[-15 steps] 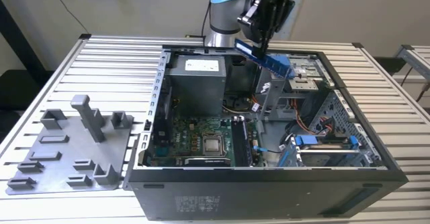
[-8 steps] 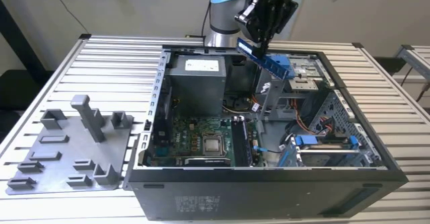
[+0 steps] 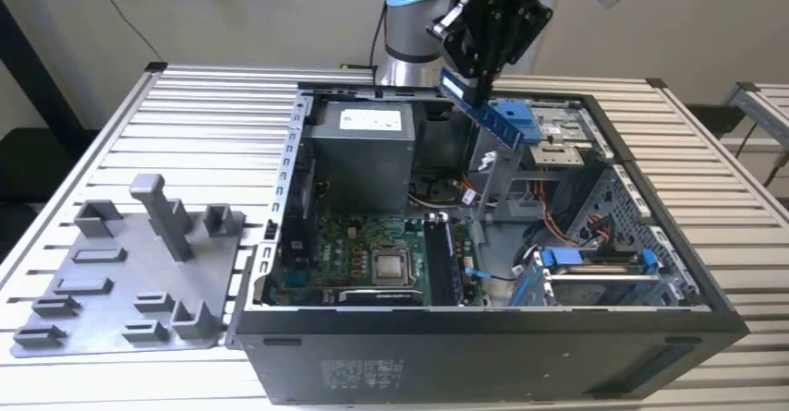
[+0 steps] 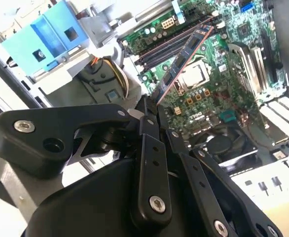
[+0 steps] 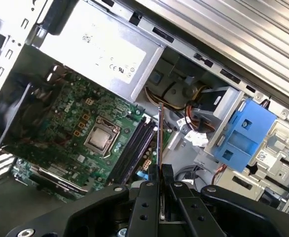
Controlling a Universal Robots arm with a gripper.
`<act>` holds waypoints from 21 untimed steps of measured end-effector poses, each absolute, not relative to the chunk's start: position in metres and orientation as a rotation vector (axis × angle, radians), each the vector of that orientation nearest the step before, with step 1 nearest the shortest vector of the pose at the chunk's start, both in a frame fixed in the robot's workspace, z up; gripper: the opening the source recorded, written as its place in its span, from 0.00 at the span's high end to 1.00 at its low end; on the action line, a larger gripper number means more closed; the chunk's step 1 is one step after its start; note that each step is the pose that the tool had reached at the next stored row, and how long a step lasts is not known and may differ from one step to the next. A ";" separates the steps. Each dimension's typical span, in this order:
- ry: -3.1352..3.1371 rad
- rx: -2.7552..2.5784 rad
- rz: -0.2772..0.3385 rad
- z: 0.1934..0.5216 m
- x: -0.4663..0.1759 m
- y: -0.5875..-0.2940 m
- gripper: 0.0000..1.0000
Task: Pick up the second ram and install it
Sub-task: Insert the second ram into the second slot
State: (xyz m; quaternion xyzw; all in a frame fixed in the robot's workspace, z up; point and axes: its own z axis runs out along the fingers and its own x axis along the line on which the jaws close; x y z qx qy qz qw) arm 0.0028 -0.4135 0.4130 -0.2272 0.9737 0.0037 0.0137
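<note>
A thin dark memory stick (image 4: 184, 58) is held clamped in the black end effector (image 4: 152, 112) above the green motherboard (image 4: 216, 101), apparently for seating.

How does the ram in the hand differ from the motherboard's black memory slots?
The second ram is clamped in the hand, raised above the open case; the memory slots sit fixed on the green motherboard. The ram is one thin stick with chips; the slots are several black bars side by side. Both are long and narrow.
</note>
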 end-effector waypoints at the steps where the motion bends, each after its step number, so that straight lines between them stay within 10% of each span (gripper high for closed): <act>1: 3.039 -0.680 0.011 0.413 0.003 -0.414 0.86; 21: 3.110 -0.143 0.004 0.412 0.003 -0.414 0.86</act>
